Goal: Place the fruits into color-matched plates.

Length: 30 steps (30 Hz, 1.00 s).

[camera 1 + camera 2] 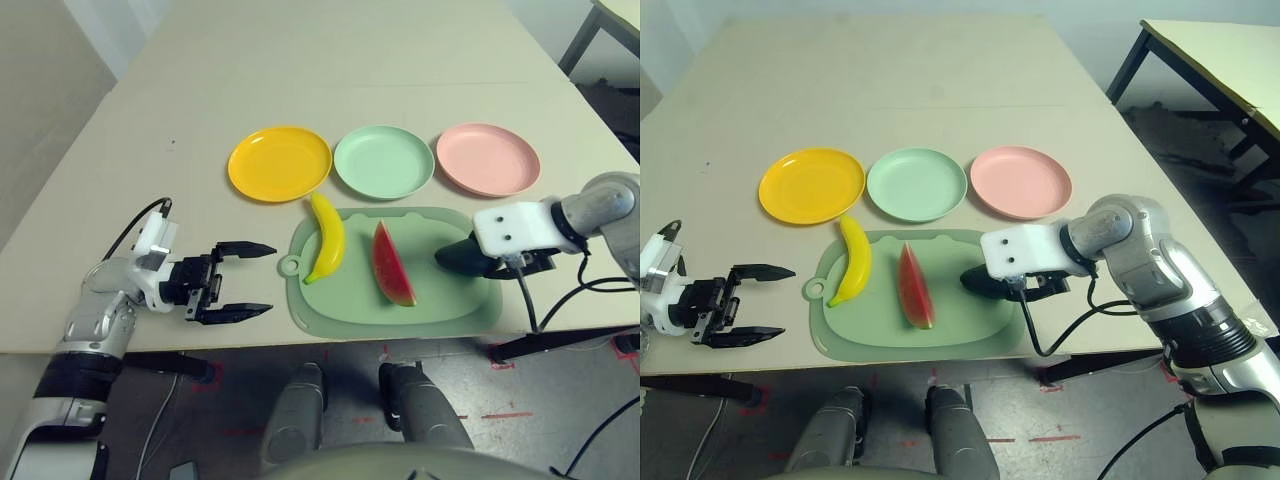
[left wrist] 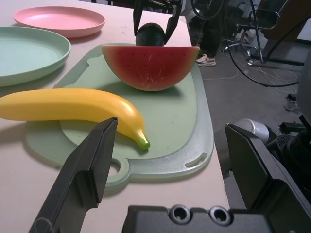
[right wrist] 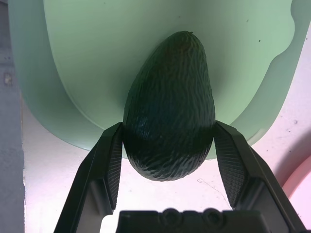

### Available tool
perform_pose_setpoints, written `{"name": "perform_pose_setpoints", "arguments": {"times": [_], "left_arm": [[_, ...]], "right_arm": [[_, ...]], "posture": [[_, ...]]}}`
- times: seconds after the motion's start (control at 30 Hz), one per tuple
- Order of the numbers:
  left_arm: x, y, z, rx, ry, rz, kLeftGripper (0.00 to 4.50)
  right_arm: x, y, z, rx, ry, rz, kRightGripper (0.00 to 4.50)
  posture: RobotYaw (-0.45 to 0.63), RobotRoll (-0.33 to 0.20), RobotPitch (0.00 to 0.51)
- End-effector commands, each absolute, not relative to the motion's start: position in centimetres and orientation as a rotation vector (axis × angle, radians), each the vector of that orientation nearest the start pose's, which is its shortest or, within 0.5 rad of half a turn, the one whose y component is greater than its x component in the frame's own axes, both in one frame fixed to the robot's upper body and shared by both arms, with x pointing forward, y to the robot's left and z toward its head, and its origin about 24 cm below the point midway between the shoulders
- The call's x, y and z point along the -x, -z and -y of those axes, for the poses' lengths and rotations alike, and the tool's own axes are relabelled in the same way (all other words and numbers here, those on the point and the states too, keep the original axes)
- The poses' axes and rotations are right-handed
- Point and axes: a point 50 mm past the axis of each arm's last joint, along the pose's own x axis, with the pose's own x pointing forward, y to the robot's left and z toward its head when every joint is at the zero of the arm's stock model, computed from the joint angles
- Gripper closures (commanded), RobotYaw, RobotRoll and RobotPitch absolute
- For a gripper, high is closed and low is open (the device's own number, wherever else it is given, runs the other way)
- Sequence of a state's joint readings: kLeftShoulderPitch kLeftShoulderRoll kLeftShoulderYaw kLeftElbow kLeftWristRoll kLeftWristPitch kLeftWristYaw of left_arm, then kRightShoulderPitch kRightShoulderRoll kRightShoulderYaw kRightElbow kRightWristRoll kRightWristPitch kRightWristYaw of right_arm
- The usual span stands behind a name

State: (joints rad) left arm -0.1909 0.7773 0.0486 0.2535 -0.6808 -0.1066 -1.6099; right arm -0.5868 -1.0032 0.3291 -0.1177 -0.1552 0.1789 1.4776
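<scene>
Broadly beige surface (image 1: 420,80), carrying yellow-orange plate (image 1: 279,162), mint green plate (image 1: 384,160) and pink plate (image 1: 488,158) in a far row. Nearer, pale green cutting mat (image 1: 450,300) bearing banana (image 1: 327,236), watermelon wedge (image 1: 391,263), avocado (image 3: 169,107). Right tool (image 3: 169,160) clamped against avocado's sides at mat's right end. Left tool (image 1: 240,280) spread wide, empty, beside mat's left edge.

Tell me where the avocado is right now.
The avocado lies at the right end of the cutting mat, right of the watermelon wedge, between the right gripper fingers, nearer than the pink plate.
</scene>
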Motion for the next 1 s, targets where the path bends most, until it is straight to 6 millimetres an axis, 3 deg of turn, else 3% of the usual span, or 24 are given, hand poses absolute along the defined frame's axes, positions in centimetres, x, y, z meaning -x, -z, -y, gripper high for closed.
{"name": "perform_pose_setpoints", "arguments": {"times": [0.03, 0.2, 0.33, 0.47, 0.7, 1.0], "left_arm": [[-24.0, -11.8, -26.2, -0.148, 1.421, 0.06, 0.0], [-25.3, -12.6, -26.6, -0.106, 1.245, 0.125, 0.0], [-26.5, -13.1, -26.7, -0.17, 1.094, 0.137, 0.0], [-27.6, -13.4, -26.8, -0.224, 0.962, 0.127, 0.0], [-28.3, -13.6, -26.2, -0.265, 0.879, 0.135, 0.0], [-28.0, -13.1, -26.8, -0.334, 0.836, 0.093, 0.0]], "right_arm": [[-27.7, -18.9, 19.9, 1.242, -1.34, -0.522, 1.45], [-28.8, -21.6, 18.8, 1.141, -1.324, -0.442, 1.45], [-32.3, -24.9, 18.8, 1.134, -1.174, -0.332, 1.45], [-35.9, -26.5, 17.7, 1.167, -1.05, -0.203, 1.45], [-39.8, -23.4, 14.6, 1.242, -1.021, -0.184, 1.45], [-40.5, -18.8, 12.4, 1.316, -1.066, -0.257, 1.45]], "posture": [[0.02, 0.0, 0.154], [0.02, 0.0, 0.15], [0.03, 0.0, 0.147], [0.03, 0.0, 0.139], [0.05, 0.0, 0.123], [0.07, 0.0, 0.124]]}}
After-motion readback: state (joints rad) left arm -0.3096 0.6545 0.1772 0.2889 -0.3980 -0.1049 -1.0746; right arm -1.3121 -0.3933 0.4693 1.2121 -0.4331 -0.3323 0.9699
